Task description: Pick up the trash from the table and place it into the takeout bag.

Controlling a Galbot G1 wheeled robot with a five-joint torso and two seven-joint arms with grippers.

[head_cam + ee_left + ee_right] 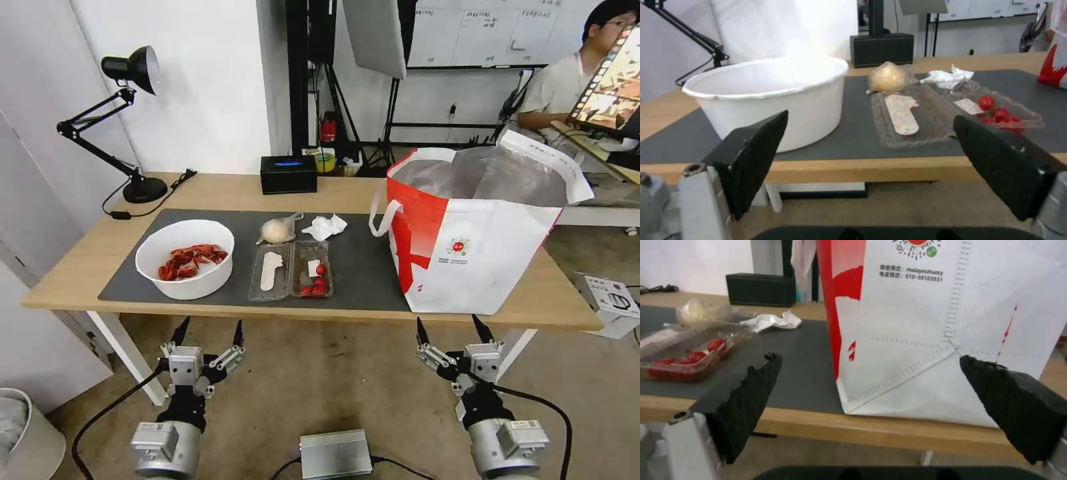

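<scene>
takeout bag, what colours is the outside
White with red panels on the takeout bag; clearest in the head view.

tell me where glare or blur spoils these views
Head view: even light, edges bowed by the wide lens, the foil lining of the bag shows soft sheen. Left wrist view: the far rim of the white bowl washes out against the bright wall; the near black fingers are soft. Right wrist view: the tissue and clear box look blurry; print on the bag stays readable.
</scene>
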